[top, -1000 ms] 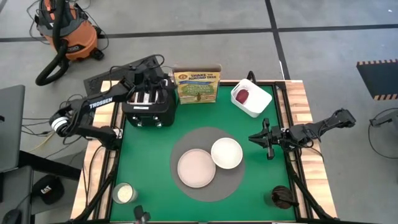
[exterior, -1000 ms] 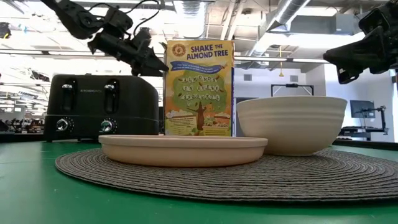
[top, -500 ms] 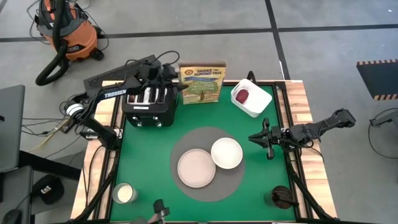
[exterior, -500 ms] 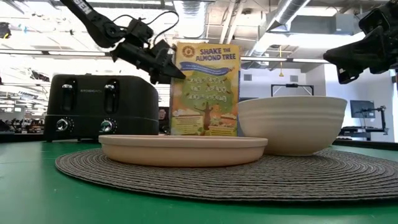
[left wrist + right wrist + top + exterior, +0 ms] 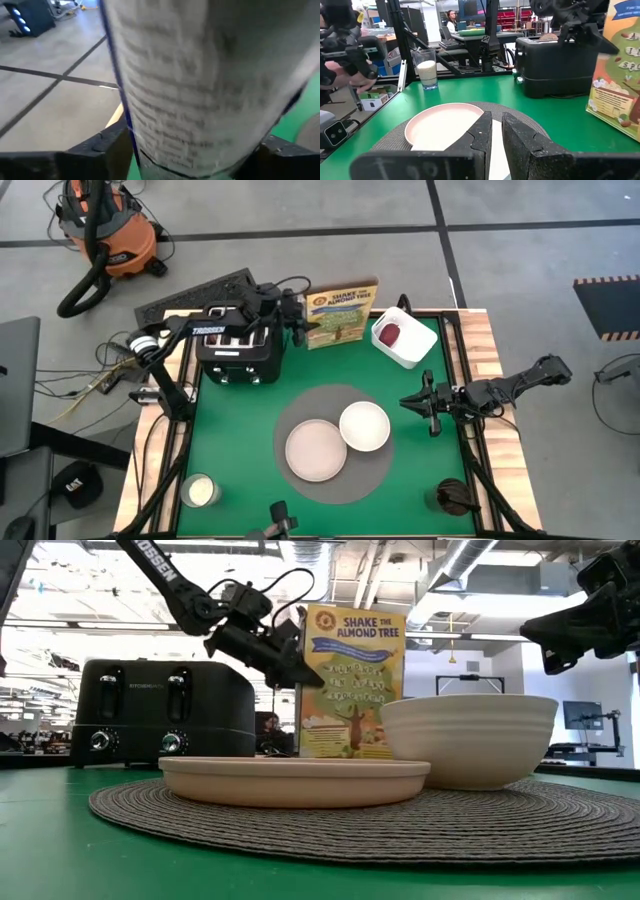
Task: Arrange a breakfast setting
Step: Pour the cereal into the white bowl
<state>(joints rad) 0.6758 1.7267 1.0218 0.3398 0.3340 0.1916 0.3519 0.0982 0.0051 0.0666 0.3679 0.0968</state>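
Cardboard cereal box (image 5: 342,313) between black toaster (image 5: 237,350) and white container (image 5: 404,337).

My left wrist view is mostly cereal box (image 5: 200,85), smeared so badly I can't read any print, and it hides everything past it. From above, my left gripper (image 5: 297,318) sits at the box's edge next to the toaster (image 5: 238,348), too small to tell whether I'm gripping. The bowl (image 5: 468,738) covers the box's lower corner in the low view. The plate (image 5: 445,124) is partly behind my right fingers (image 5: 479,137).
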